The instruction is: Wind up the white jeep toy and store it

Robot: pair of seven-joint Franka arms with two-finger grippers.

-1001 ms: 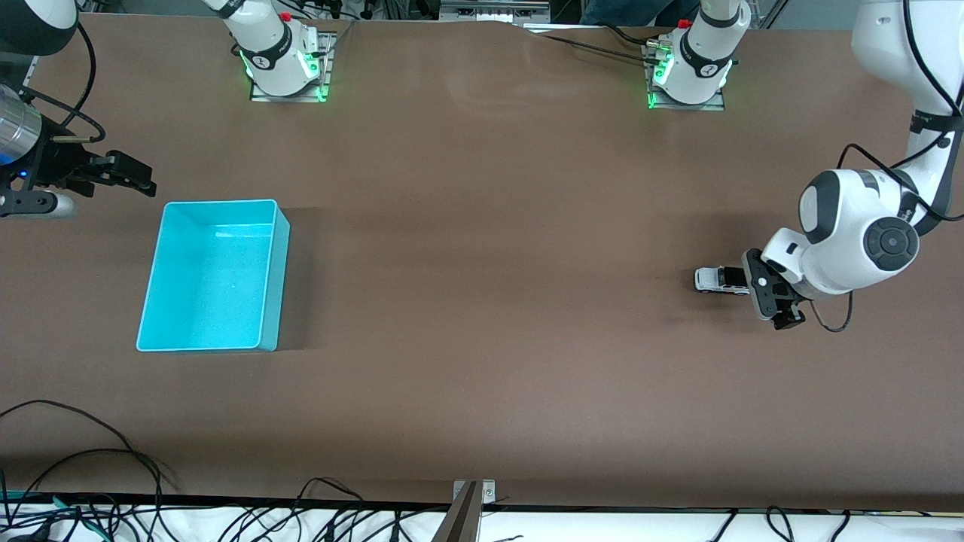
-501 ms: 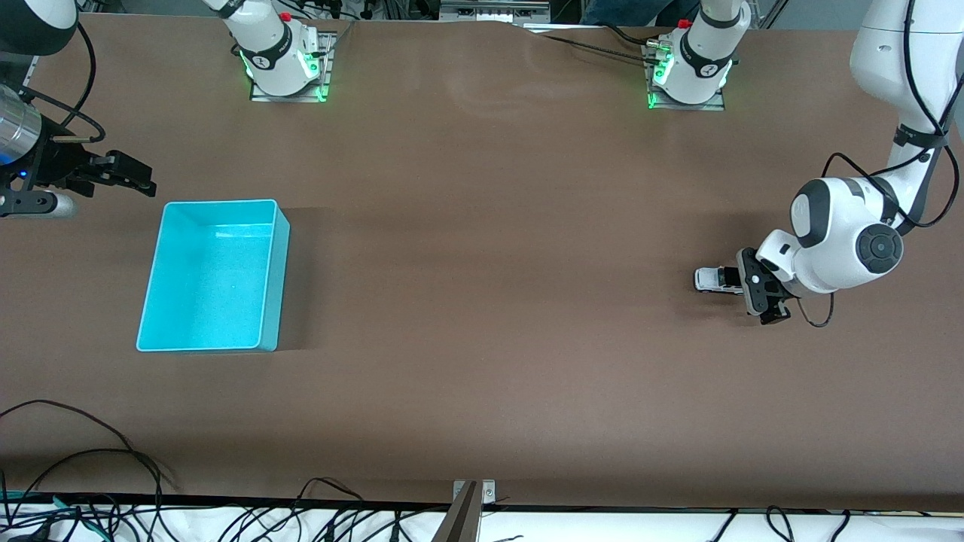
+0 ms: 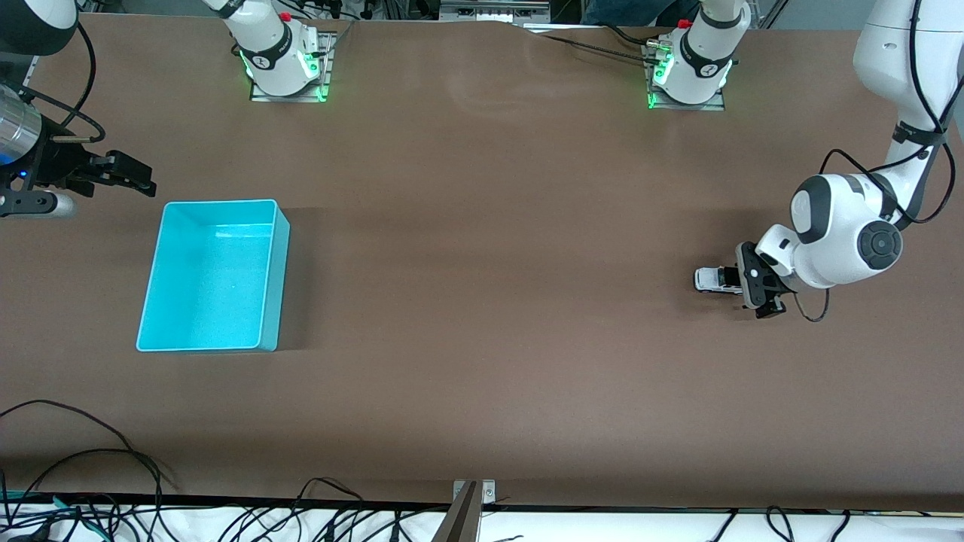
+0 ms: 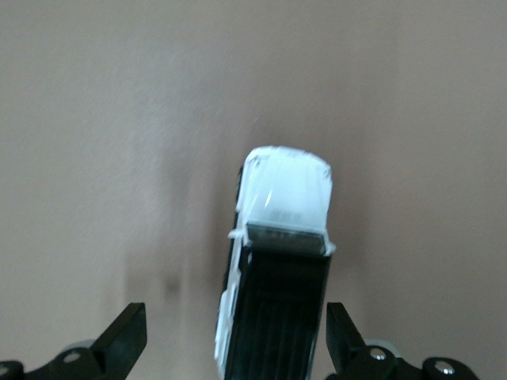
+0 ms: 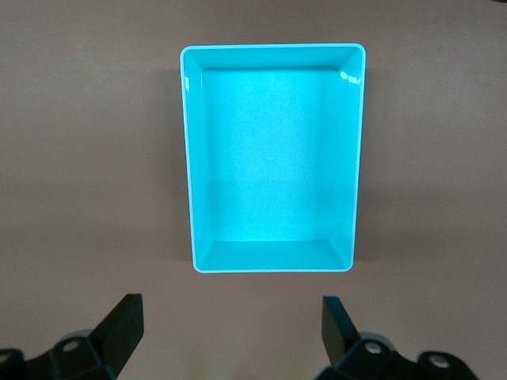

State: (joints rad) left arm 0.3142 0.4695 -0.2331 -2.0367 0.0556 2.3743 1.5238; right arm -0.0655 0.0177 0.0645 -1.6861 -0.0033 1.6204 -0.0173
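The white jeep toy (image 3: 709, 279) stands on the brown table near the left arm's end. It is tiny, with a white bonnet and a black roof and rear. My left gripper (image 3: 734, 281) is low over its rear end and open. In the left wrist view the jeep (image 4: 281, 261) has its black rear between the two fingers (image 4: 127, 336), with a gap on each side. My right gripper (image 3: 139, 179) is open and empty, beside the cyan bin (image 3: 275, 271), and waits. The right wrist view shows the bin (image 5: 273, 49) empty, ahead of the right gripper (image 5: 230, 332).
The two arm bases (image 3: 282, 64) stand along the edge of the table farthest from the front camera. Cables (image 3: 90, 467) lie along the nearest edge. Bare brown tabletop lies between the bin and the jeep.
My left arm's wrist has shifted a little toward the jeep, bringing the open fingers further over its rear. The jeep, the bin and the right arm have not moved.
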